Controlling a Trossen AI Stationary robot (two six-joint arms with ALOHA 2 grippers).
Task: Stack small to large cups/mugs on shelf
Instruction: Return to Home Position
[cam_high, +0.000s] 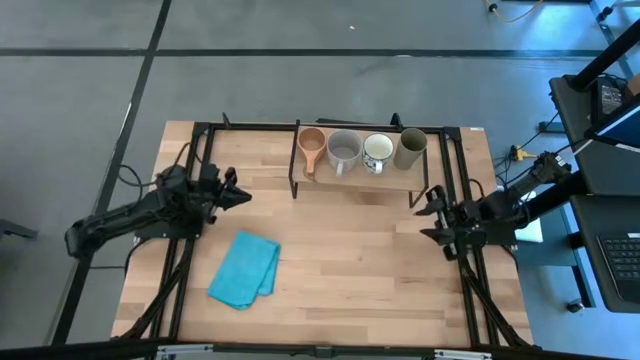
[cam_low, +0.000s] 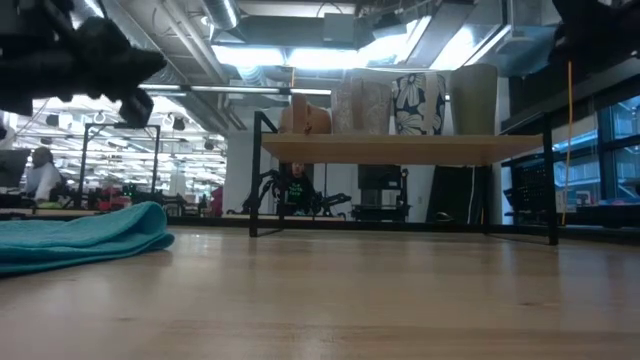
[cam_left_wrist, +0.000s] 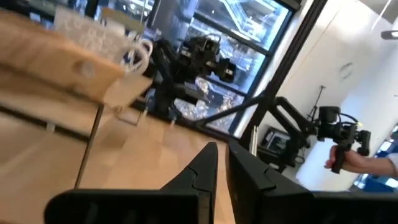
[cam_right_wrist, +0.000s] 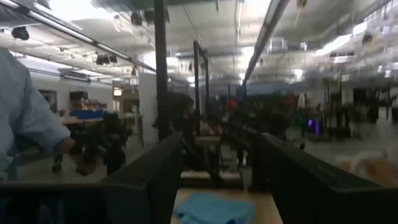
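- We see the low rectangular shelf with a light wooden top board on thin black legs (cam_high: 362, 181) at the far middle of the light wooden bench (cam_high: 360, 285). Its long axis runs side to side across the bench.
- Four vessels stand upright in one row on the board, mouths up. From the left arm's side these are the small brown wooden cup (cam_high: 312, 143), the grey mug (cam_high: 343, 149), the white mug (cam_high: 378, 151) and the olive-green handleless tumbler (cam_high: 411, 147).
- The brown cup's stub handle points toward the near edge of the bench.
- In the low view, the white mug carries a dark floral print.
- The left end effector (cam_high: 238, 195) hovers left of the shelf, clear of it, with its fingers together but for a narrow slit.
- The right end effector (cam_high: 432, 213) sits near the shelf's right end with its fingers about half open and nothing between them.
- A folded blue cloth (cam_high: 245, 270) lies on the bench in front of the left arm.
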